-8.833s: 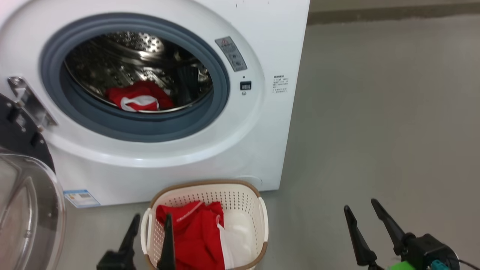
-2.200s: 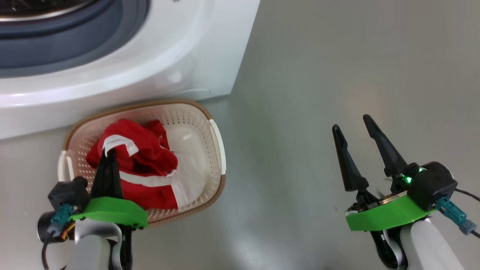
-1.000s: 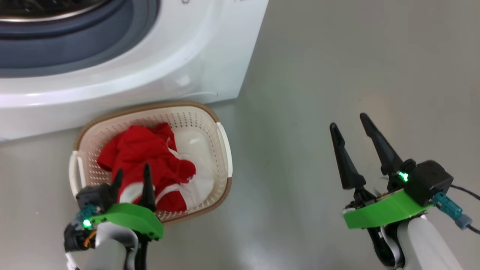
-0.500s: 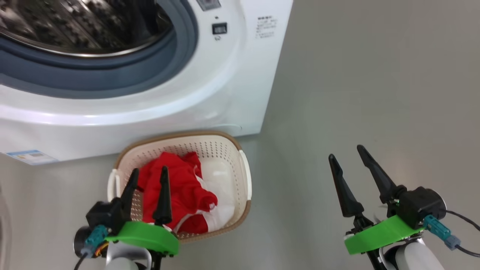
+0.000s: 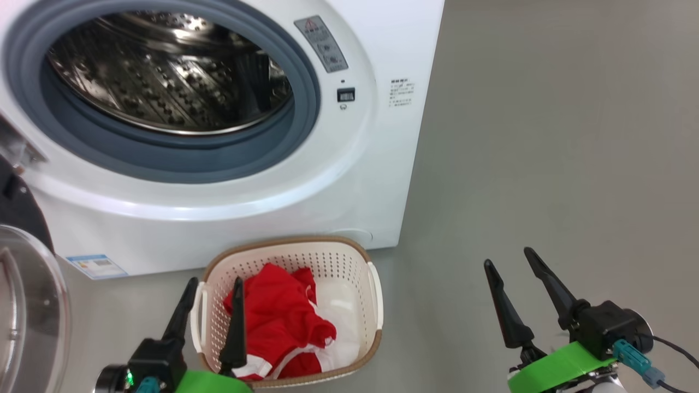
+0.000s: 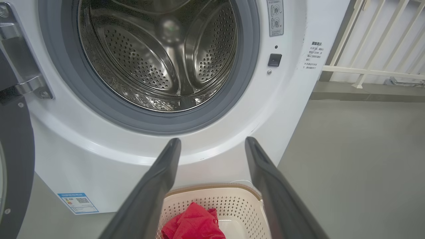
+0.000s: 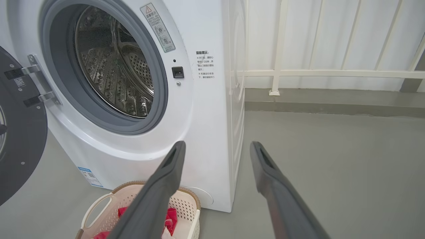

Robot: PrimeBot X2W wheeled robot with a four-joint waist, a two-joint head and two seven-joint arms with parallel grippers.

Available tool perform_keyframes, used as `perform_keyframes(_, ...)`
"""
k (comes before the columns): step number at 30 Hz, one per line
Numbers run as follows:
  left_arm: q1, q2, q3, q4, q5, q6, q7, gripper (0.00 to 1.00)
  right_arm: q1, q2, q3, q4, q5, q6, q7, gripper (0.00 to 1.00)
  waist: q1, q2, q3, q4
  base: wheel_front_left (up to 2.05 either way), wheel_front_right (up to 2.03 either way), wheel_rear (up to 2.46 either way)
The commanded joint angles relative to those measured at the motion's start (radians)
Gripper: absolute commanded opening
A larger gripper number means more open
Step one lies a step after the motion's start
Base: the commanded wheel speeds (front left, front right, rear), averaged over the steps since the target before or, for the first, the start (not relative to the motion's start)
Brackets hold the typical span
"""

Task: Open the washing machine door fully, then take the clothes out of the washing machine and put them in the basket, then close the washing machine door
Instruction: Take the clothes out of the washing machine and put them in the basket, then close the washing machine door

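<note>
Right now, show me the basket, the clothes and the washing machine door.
the basket [image 5: 284,240], head view, brown rim at its far edge.
the clothes [image 5: 273,319], head view, red fabric in the basket.
the washing machine door [image 7: 20,146], right wrist view, dark inner face of the open door.

Your left gripper [image 5: 214,281] sits at the lower left of the head view. Its two dark fingers [image 5: 236,327] point up and lean a little right, and the jaws are spread wide with nothing between them. Your right gripper [image 5: 508,257] sits at the lower right, fingers leaning left, equally spread and empty. A green bracket [image 5: 554,368] wraps the right wrist, with a black housing [image 5: 603,325] and a teal plug [image 5: 633,363] behind it. In each wrist view the fingers rise from the bottom edge, tips well apart.
</note>
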Motion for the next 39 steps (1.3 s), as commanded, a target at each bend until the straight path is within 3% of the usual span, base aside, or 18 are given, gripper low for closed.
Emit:
perform_keyframes(1,0.009,0.025,0.027,-0.04,0.019,0.014,-0.003,1.0,0.005,-0.007,0.013,-0.02,-0.015,0.005,-0.006,1.0,0.0,0.0,-0.041,0.011,0.0,0.0,0.0)
perform_keyframes(11,0.134,0.057,0.033,-0.176,0.036,0.067,0.065,1.0,0.07,-0.007,-0.024,-0.01,-0.025,0.005,-0.006,1.0,0.0,0.0,-0.126,0.008,0.0,0.0,0.0)
perform_keyframes(39,0.253,0.077,0.025,-0.279,0.015,0.103,0.131,1.0,0.122,-0.007,-0.02,-0.005,-0.017,0.005,-0.006,1.0,0.0,0.0,-0.184,0.002,0.0,0.0,0.0)
